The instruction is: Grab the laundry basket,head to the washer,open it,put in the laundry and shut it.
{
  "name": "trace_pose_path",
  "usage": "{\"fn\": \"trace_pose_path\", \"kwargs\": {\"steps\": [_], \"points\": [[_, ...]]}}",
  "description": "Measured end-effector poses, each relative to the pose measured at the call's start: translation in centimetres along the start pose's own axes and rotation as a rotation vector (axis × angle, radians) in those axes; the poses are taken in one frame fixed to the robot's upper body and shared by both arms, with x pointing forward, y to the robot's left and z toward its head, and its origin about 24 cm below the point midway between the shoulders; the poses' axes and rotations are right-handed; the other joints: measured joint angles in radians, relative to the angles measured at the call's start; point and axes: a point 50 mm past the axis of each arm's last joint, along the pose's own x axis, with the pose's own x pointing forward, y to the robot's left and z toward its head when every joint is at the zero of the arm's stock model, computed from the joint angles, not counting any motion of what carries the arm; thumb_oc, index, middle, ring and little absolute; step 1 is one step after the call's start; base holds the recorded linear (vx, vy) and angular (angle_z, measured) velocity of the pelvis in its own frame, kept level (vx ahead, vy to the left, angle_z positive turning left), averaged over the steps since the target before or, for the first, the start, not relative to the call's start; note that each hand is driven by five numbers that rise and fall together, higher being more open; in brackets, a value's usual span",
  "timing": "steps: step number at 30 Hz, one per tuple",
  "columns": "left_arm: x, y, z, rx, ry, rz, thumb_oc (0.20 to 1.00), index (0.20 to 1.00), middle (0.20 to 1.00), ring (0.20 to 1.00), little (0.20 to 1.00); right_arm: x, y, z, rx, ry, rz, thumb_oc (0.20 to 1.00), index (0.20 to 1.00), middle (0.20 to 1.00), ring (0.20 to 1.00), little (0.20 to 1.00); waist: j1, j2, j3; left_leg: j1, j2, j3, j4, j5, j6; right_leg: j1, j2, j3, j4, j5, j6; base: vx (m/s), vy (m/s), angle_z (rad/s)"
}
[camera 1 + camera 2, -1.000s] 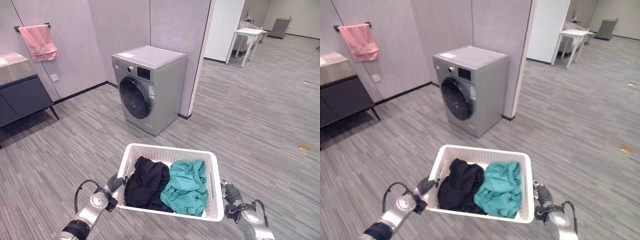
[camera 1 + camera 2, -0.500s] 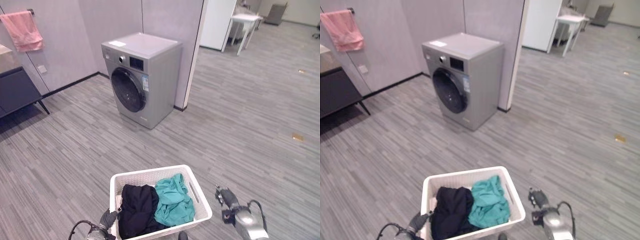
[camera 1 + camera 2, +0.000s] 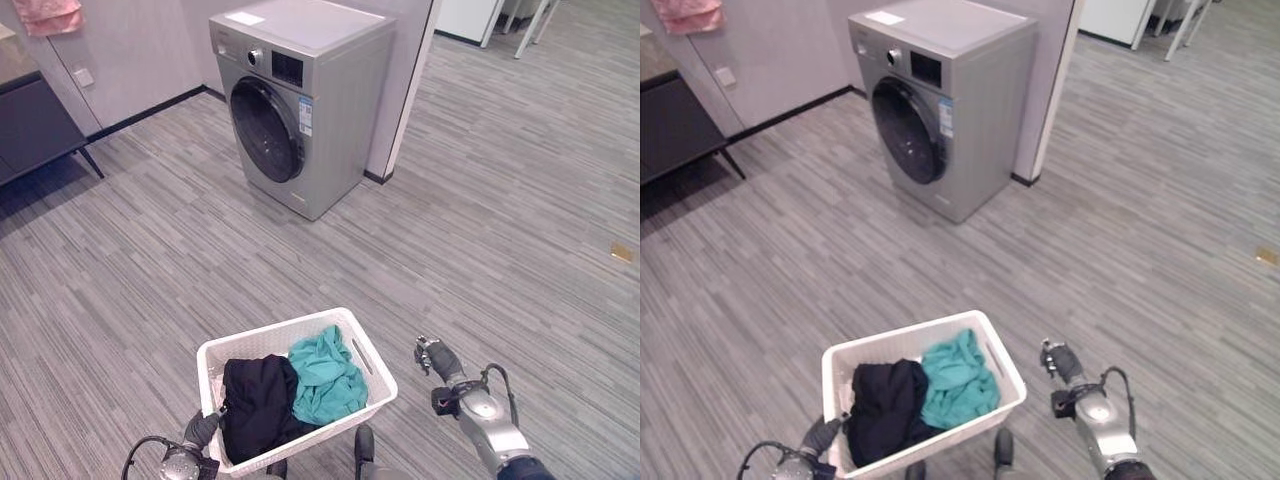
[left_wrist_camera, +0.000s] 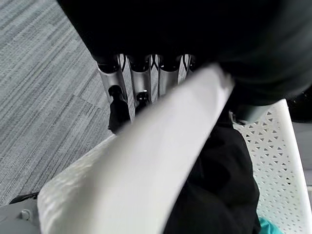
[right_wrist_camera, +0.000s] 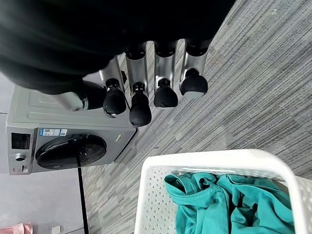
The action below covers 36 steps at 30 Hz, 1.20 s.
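Grey plank floor [image 3: 500, 200] carries our washer [image 3: 300, 100]; left hand [image 3: 200, 430] grips the raised basket's rim, right hand [image 3: 437, 357] hangs loosely curled, empty.

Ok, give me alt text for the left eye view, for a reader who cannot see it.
A white laundry basket holding a black garment and a teal garment is held above grey plank flooring. The left hand is at the basket's near-left rim; the right hand hangs beside it, apart. Beyond stands a silver front-loading washer, door shut.
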Motion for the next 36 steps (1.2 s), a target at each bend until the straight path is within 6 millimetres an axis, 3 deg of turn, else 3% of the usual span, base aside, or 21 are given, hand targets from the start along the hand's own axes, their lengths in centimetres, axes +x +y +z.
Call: {"fn": "trace_pose_path", "kwargs": {"steps": [5,11,16,18,21,22,24,25,26,27,28,29,31,32,34,36], "points": [[0.7,-0.1,2.4,0.010,-0.078,-0.001,0.200,0.200,0.200,0.200,0.200,0.7,0.0,0.6,-0.008,-0.006,-0.001,0.200,0.200,0.200,0.200,0.200,-0.007,0.005,0.008,-0.008,-0.014,-0.024,0.000,0.003,0.004,-0.001,-0.016,-0.024,0.003,-0.002,0.005,0.01,0.073,0.12],[1.3,-1.0,6.0,0.027,-0.195,-0.035,0.200,0.200,0.200,0.200,0.200,1.4,1.4,1.7,-0.029,-0.034,0.051,0.200,0.200,0.200,0.200,0.200,-0.010,0.010,0.012,-0.023,-0.031,-0.025,0.000,0.007,0.010,-0.012,-0.034,-0.025,0.005,-0.002,0.015,0.05,0.097,0.03],[1.4,-1.6,7.4,0.035,-0.246,-0.060,0.200,0.200,0.200,0.200,0.200,1.4,1.8,1.4,-0.005,-0.024,0.064,0.200,0.200,0.200,0.200,0.200,-0.017,0.011,0.012,-0.001,-0.048,-0.026,0.000,0.003,0.021,0.011,-0.051,-0.024,0.006,-0.007,0.027,0.13,0.118,0.03],[1.4,-1.8,7.6,0.046,-0.251,-0.070,0.200,0.200,0.200,0.200,0.200,1.4,1.6,1.4,0.019,-0.020,0.059,0.200,0.200,0.200,0.200,0.200,-0.036,0.017,0.015,0.007,-0.063,-0.045,0.014,-0.015,0.050,0.026,-0.056,-0.025,0.039,-0.028,0.036,0.21,0.125,0.22],[1.4,-2.0,7.7,0.061,-0.256,-0.079,0.200,0.200,0.200,0.200,0.200,1.2,1.6,1.1,0.049,-0.012,0.060,0.200,0.200,0.200,0.200,0.200,-0.063,0.028,0.018,0.067,-0.063,-0.080,0.007,-0.025,0.073,0.026,-0.064,-0.017,0.172,-0.107,0.038,0.18,0.029,0.23],[1.4,-1.9,7.7,0.066,-0.258,-0.080,0.200,0.200,0.200,0.200,0.200,1.2,1.6,1.0,0.056,-0.012,0.061,0.200,0.200,0.200,0.200,0.200,-0.072,0.030,0.017,0.086,-0.059,-0.101,-0.002,-0.021,0.079,0.019,-0.050,0.019,0.217,-0.153,0.040,0.25,-0.038,0.44],[1.8,-1.3,9.0,0.084,-0.286,-0.064,0.200,0.200,0.200,0.200,0.200,1.1,1.7,1.7,0.086,-0.042,0.067,0.200,0.200,0.200,0.200,0.200,-0.100,0.045,0.023,0.064,-0.016,-0.150,0.008,-0.030,0.087,-0.034,0.059,0.101,0.229,-0.190,0.022,0.36,-0.030,0.64],[2.1,-1.0,10.4,0.100,-0.320,-0.058,0.200,0.200,0.200,0.200,0.200,1.2,1.7,2.3,0.092,-0.067,0.068,0.200,0.200,0.200,0.200,0.200,-0.132,0.052,0.028,0.036,0.005,-0.202,0.025,-0.037,0.078,-0.037,0.123,0.128,0.140,-0.170,0.032,0.32,-0.006,0.82],[2.3,-1.1,11.2,0.120,-0.341,-0.062,0.200,0.200,0.200,0.200,0.200,1.1,1.7,2.4,0.093,-0.073,0.068,0.200,0.200,0.200,0.200,0.200,-0.145,0.048,0.027,0.029,0.010,-0.229,0.023,-0.041,0.080,-0.049,0.143,0.144,0.104,-0.160,0.023,0.44,-0.014,1.31],[2.7,-1.4,12.6,0.169,-0.366,-0.067,0.200,0.200,0.200,0.200,0.200,1.1,1.4,2.4,0.108,-0.076,0.056,0.200,0.200,0.200,0.200,0.200,-0.164,0.041,0.028,0.031,0.011,-0.273,0.021,-0.047,0.059,-0.034,0.155,0.165,0.045,-0.132,0.036,0.22,-0.010,1.12],[2.7,-1.5,13.2,0.193,-0.385,-0.068,0.200,0.200,0.200,0.200,0.200,1.0,1.3,2.4,0.119,-0.078,0.050,0.200,0.200,0.200,0.200,0.200,-0.176,0.016,0.027,0.045,-0.008,-0.273,0.022,-0.045,0.040,-0.015,0.130,0.141,0.029,-0.045,0.038,0.33,-0.031,0.94],[2.8,-2.3,13.5,0.187,-0.390,-0.077,0.200,0.200,0.200,0.200,0.200,1.0,0.9,2.6,0.112,-0.081,0.040,0.200,0.200,0.200,0.200,0.200,-0.171,0.024,0.031,0.064,-0.007,-0.266,0.029,-0.067,0.036,-0.010,0.129,0.087,0.059,-0.027,-0.029,0.26,-0.042,0.61],[2.6,-3.5,13.8,0.192,-0.406,-0.099,0.200,0.200,0.200,0.200,0.200,1.0,0.3,2.9,0.103,-0.095,0.026,0.200,0.200,0.200,0.200,0.200,-0.190,0.034,0.033,0.055,-0.026,-0.207,0.169,-0.125,0.003,0.023,0.123,0.041,0.057,-0.050,-0.054,0.38,-0.062,0.48],[2.5,-4.1,14.0,0.181,-0.413,-0.112,0.200,0.200,0.200,0.200,0.200,0.8,-0.3,3.8,0.079,-0.126,0.025,0.200,0.200,0.200,0.200,0.200,-0.216,0.043,0.027,0.071,-0.057,-0.161,0.312,-0.194,0.021,0.041,0.118,-0.010,0.090,-0.091,-0.074,0.51,-0.092,0.71],[2.2,-4.5,15.1,0.174,-0.453,-0.126,0.200,0.200,0.200,0.200,0.200,0.5,-1.6,4.8,0.054,-0.173,0.000,0.200,0.200,0.200,0.200,0.200,-0.255,0.068,0.014,0.166,-0.040,-0.135,0.221,-0.184,0.014,0.058,0.149,-0.065,0.113,-0.123,-0.089,0.40,-0.080,0.87],[2.2,-4.6,16.0,0.180,-0.483,-0.130,0.200,0.200,0.200,0.200,0.200,0.3,-2.4,5.0,0.066,-0.182,-0.032,0.200,0.200,0.200,0.200,0.200,-0.255,0.045,0.016,0.193,-0.014,-0.120,0.194,-0.171,-0.007,0.070,0.163,-0.098,0.137,-0.127,-0.110,0.32,-0.082,0.37]]}}
